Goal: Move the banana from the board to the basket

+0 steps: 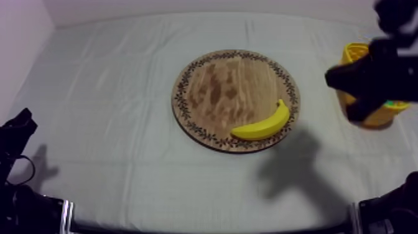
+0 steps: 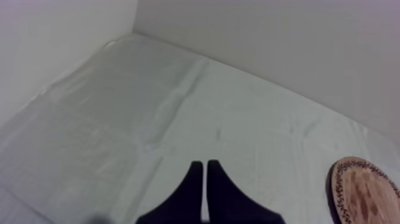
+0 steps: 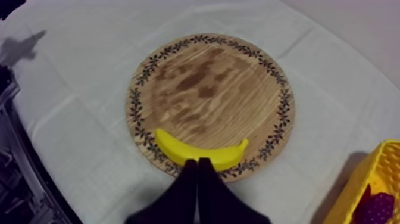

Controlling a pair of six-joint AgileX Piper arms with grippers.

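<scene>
A yellow banana (image 1: 264,126) lies on the front right part of the round wooden board (image 1: 218,87), curving along its patterned rim. My right gripper (image 1: 333,78) hangs high between the board and the yellow basket (image 1: 356,55), whose front the arm hides. In the right wrist view, the right gripper (image 3: 198,162) is a shut narrow wedge, holding nothing, just short of the banana (image 3: 199,153) on the board (image 3: 208,89). My left gripper (image 1: 22,121) rests low at the table's left front. The left gripper (image 2: 206,167) is also shut on nothing above bare cloth.
The basket (image 3: 372,173) holds a purple bunch of grapes (image 3: 376,207) and something red beside it. The right arm's shadow falls on the cloth in front of the board. In the left wrist view, the board's rim (image 2: 334,184) shows beside the left gripper. Walls close the back and left.
</scene>
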